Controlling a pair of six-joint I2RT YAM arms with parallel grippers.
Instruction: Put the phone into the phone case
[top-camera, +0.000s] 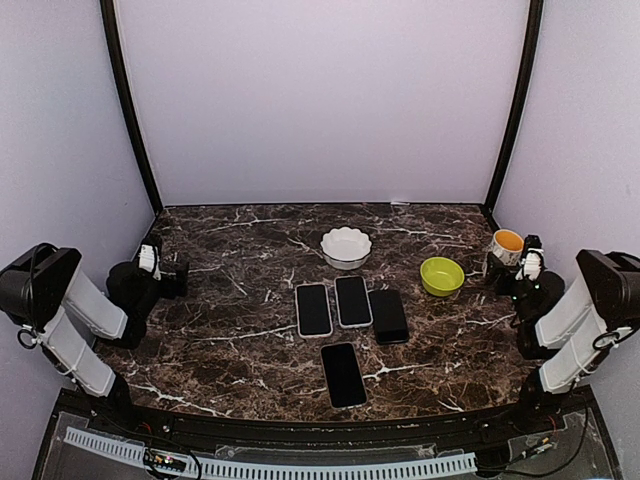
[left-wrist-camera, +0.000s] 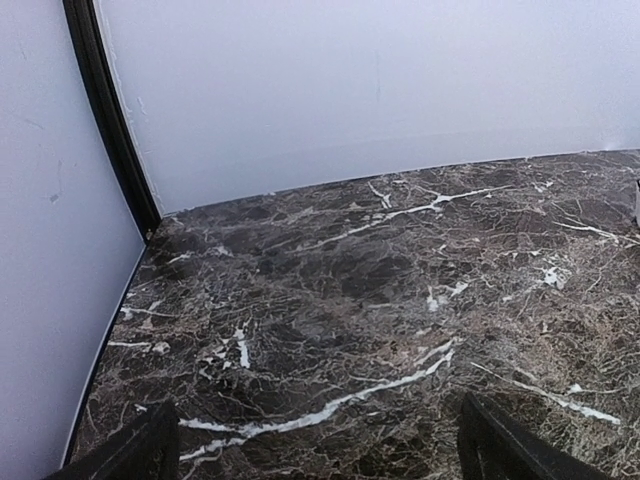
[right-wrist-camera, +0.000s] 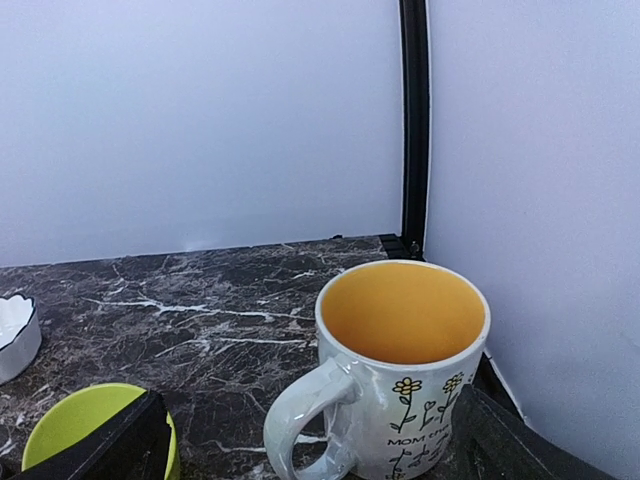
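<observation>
Several flat phone-shaped things lie mid-table in the top view. Two have dark faces and light rims (top-camera: 313, 309) (top-camera: 353, 301). A matte black one (top-camera: 388, 315), which looks like a case, lies beside them on the right. A glossy black phone (top-camera: 343, 374) lies nearer the front. I cannot tell phone from case among the light-rimmed ones. My left gripper (top-camera: 176, 276) (left-wrist-camera: 320, 455) is open and empty over bare marble at the far left. My right gripper (top-camera: 503, 268) (right-wrist-camera: 315, 455) is open at the far right, far from the phones.
A flowered white mug with an orange inside (right-wrist-camera: 403, 365) (top-camera: 507, 242) stands right ahead of the right gripper's open fingers. A lime-green bowl (top-camera: 442, 275) (right-wrist-camera: 80, 425) sits to its left. A white scalloped bowl (top-camera: 346, 246) stands behind the phones. White walls enclose the marble table (top-camera: 230, 330).
</observation>
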